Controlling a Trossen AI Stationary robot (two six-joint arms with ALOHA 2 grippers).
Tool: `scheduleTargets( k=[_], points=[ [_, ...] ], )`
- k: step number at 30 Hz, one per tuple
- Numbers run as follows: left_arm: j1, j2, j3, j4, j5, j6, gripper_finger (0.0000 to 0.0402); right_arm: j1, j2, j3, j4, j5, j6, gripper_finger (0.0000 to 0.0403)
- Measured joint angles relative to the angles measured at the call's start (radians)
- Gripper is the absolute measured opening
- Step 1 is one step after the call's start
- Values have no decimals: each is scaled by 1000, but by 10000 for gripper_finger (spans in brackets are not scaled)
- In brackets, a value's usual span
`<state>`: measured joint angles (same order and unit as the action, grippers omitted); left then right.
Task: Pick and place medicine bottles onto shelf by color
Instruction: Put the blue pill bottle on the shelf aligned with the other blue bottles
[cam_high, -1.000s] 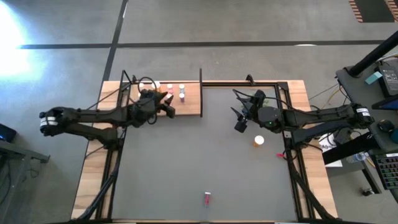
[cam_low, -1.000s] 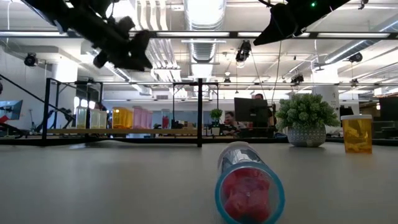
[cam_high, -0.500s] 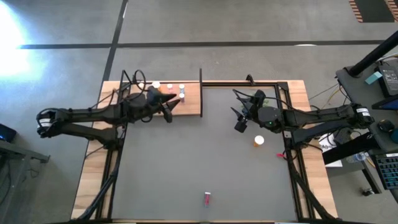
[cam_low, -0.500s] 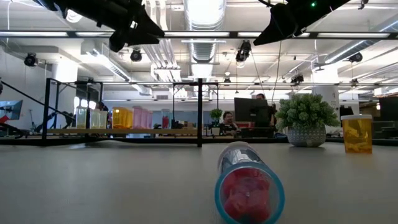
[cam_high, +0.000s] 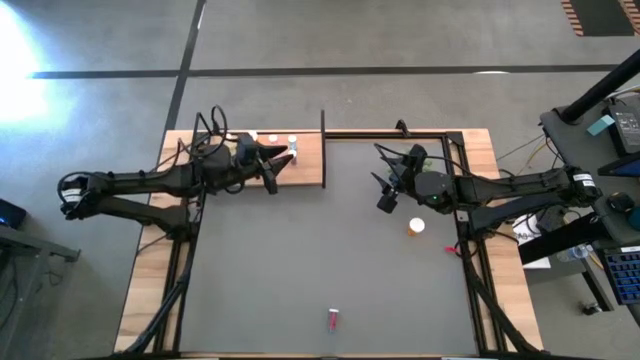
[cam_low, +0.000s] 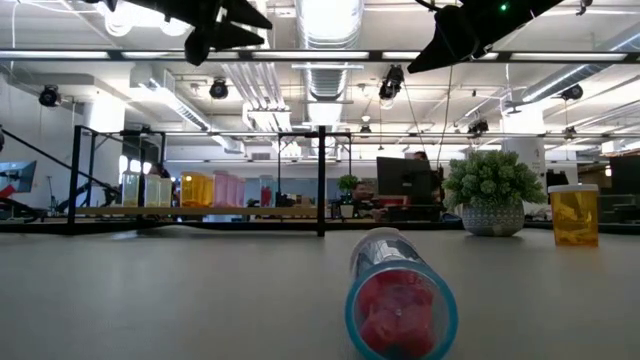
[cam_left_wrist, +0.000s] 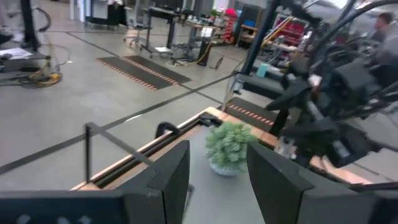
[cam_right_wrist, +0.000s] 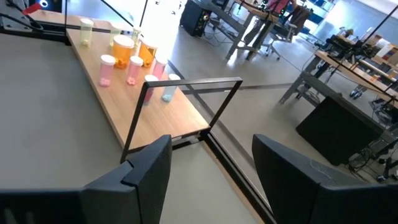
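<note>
Light-wood flat shelf bears cylindrical bottles.

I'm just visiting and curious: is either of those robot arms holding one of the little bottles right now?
No. The left pincer is open and empty above the shelf. The right pincer is open and empty too, hanging over the mat.
</note>
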<state>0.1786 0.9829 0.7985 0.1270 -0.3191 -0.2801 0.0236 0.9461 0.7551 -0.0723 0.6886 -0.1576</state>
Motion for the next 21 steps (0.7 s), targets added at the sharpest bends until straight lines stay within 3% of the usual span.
scheduleTargets(
  k=[10,17,21],
  points=[
    [-137,124,7,295,1,-92,142,-3,0,0,11,-10,24,215],
    [-245,287,45,503,1,-105,142,-2,0,0,52,-123,658,215],
    [-291,368,88,567,1,-107,142,-2,0,0,56,-128,755,215]
  ],
)
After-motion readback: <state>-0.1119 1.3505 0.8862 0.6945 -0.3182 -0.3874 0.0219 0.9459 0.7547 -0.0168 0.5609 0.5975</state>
